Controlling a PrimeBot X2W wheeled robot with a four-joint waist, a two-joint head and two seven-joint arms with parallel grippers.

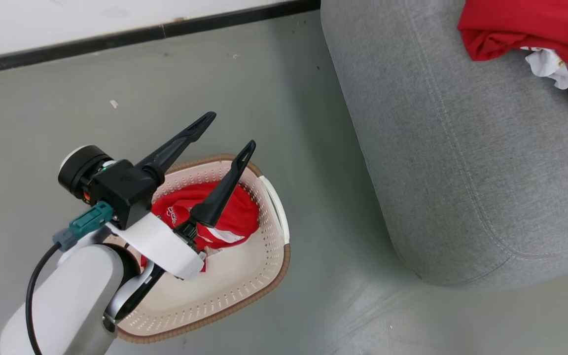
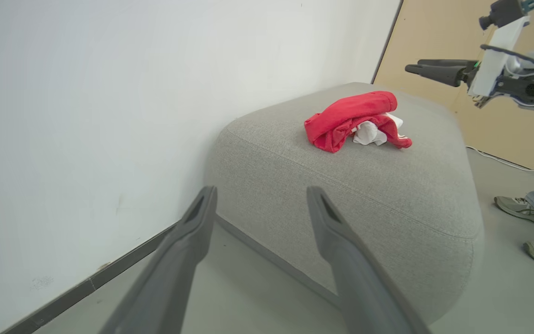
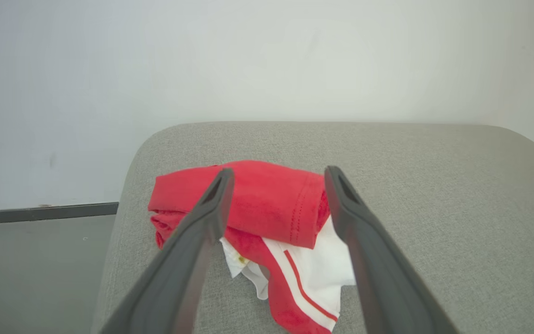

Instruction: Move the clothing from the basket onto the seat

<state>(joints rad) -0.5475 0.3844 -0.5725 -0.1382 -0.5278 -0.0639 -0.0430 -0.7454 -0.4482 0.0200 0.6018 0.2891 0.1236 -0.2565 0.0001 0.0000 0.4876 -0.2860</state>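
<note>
One red garment with white stripes [image 1: 237,212] lies crumpled in the cream basket [image 1: 259,276] on the floor. My left gripper [image 1: 230,130] hangs above the basket, open and empty; its arm hides part of the basket. In the left wrist view the left gripper [image 2: 262,192] points toward the grey seat [image 2: 341,185]. A second red and white garment [image 3: 267,204] lies bunched on the seat [image 3: 434,185], also seen as the garment [image 1: 535,24] at the head view's top right. My right gripper [image 3: 281,171] hovers back from it and higher, open, with no cloth between the fingers.
The seat [image 1: 461,148] stands to the right of the basket, with bare grey floor between them. A white wall with a black baseboard [image 1: 141,32] runs behind. A person's shoes [image 2: 522,208] stand on the floor beyond the seat, near a tan panel [image 2: 434,37].
</note>
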